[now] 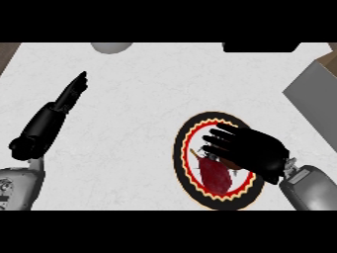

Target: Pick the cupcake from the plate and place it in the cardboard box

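Head view shows the right hand [250, 149] over the plate [189, 132], fingers open above the red cupcake [216, 177], while the left hand [60, 106] rests with fingers straight at the left.

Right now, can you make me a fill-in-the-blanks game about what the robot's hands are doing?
1. The right hand is above the ____, which has a patterned rim.
2. The dark red cupcake lies on the plate, partly under the ____ hand.
3. The left hand has its fingers ____, away from the plate.

Missing words: plate; right; straight
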Robot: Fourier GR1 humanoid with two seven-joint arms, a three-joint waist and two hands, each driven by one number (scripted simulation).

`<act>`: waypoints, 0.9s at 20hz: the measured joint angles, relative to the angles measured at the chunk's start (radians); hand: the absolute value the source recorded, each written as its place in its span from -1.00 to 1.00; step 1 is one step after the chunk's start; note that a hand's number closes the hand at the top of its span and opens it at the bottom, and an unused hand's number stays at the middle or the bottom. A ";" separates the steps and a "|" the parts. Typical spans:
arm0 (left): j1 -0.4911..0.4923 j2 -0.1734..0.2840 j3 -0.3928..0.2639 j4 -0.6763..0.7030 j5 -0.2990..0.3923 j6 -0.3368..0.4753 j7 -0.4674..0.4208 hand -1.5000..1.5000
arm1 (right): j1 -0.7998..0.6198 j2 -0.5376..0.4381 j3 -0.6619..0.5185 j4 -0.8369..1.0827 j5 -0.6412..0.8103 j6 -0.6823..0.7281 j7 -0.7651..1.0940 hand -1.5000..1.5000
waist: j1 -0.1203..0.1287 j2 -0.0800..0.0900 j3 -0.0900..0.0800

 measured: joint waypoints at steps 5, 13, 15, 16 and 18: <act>-0.018 -0.013 0.016 0.017 -0.012 -0.014 -0.004 0.00 | -0.010 0.050 -0.020 0.081 0.060 -0.050 -0.001 -1.00 | 0.000 0.000 0.000; -0.006 -0.038 0.022 0.005 -0.035 -0.026 -0.006 0.00 | -0.051 0.085 -0.040 0.228 0.107 -0.127 -0.107 1.00 | 0.002 0.000 0.000; -0.024 -0.036 0.031 0.013 -0.035 -0.030 0.001 0.00 | -0.041 0.094 -0.034 0.225 0.112 -0.165 -0.133 1.00 | 0.000 -0.001 -0.001; -0.015 -0.032 0.036 0.013 -0.035 -0.035 -0.008 0.00 | -0.039 0.098 -0.038 0.234 0.110 -0.196 -0.151 1.00 | 0.001 -0.001 -0.001; -0.007 -0.029 0.045 0.012 -0.029 -0.044 -0.014 0.00 | -0.048 0.106 -0.049 0.244 0.104 -0.230 -0.184 1.00 | 0.001 -0.001 -0.001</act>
